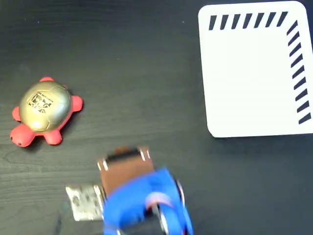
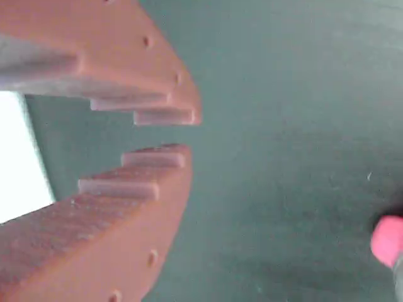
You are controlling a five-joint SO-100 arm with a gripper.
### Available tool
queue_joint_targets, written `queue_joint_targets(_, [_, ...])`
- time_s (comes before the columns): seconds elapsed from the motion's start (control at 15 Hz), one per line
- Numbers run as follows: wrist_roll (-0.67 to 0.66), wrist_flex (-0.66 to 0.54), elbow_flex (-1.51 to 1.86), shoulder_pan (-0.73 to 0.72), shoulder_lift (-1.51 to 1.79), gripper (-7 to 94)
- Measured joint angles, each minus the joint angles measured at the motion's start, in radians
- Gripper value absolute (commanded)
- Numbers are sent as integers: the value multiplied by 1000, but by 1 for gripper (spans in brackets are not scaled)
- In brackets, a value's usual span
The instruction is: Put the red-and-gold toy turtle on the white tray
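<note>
presently logged, item by item:

- dark wood-grain table top (image 1: 137, 58) — carries everything below.
- small squishy red-and-gold toy turtle (image 1: 44, 111) — shiny gold domed shell with a black printed mark, coral-red head, legs and tail; sits upright on the table at the left of the fixed view, well apart from the tray and touched by nothing. in the wrist view only a blurred pink-red edge of it (image 2: 387, 240) shows at the lower right.
- flat white rounded-corner tray (image 1: 244, 78) — black diagonal stripes along its top and right edges; lies at the upper right of the fixed view with nothing on it. a white sliver of it (image 2: 19, 157) shows at the left of the wrist view.
- blue robot arm (image 1: 146, 200) — enters from the bottom edge of the fixed view, blurred, between turtle and tray.
- gripper (image 2: 170, 133) — two brown stepped fingers (image 2: 145, 189), tips a narrow gap apart, holding nothing, above bare table.
- small grey circuit board of the wrist camera — mounted on the arm at the lower left.
</note>
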Motion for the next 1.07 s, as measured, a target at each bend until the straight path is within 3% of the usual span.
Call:
queue_joint_targets(0.33, [-193, 91, -436, -12, -462, 0])
queue_joint_targets(0.6, [-347, 313, -874, -89, -830, 0])
queue_joint_targets(0.8, [-420, 396, -1155, -140, -1060, 0])
queue_joint_targets(0.93, [-459, 402, -1259, -164, -1163, 20])
queue_joint_targets(1.07, [-512, 405, -1325, -179, -1220, 23])
